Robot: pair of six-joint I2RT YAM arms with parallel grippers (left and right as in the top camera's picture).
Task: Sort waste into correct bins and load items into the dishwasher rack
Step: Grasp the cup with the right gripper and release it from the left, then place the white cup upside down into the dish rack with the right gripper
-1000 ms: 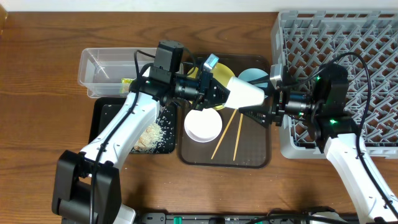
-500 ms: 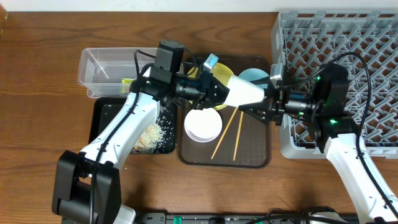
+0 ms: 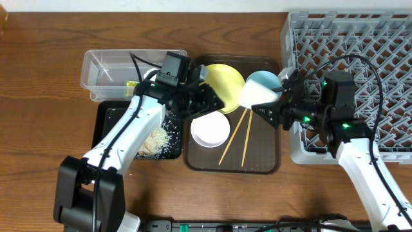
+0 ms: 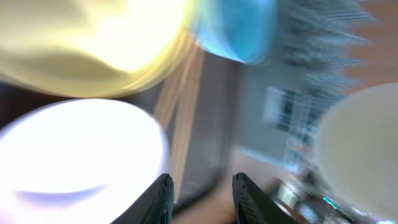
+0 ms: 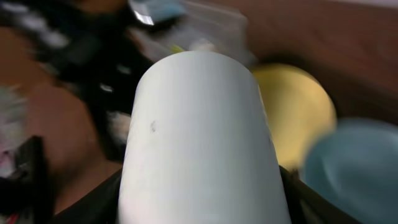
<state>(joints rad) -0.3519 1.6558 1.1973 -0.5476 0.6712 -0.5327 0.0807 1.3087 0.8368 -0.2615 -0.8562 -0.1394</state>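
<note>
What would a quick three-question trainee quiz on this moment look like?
1. True or false: the left hand grips the white cup.
2. In the overhead view, where do the chopsticks lie relative to the white bowl? A: to its left. B: to its right. C: inside it.
3. Fill in: the rice scraps lie in the ___ tray.

Key
1. False. The right hand holds the cup; the left hand is open and holds nothing.
2. B.
3. Black: they lie in the black tray.
</note>
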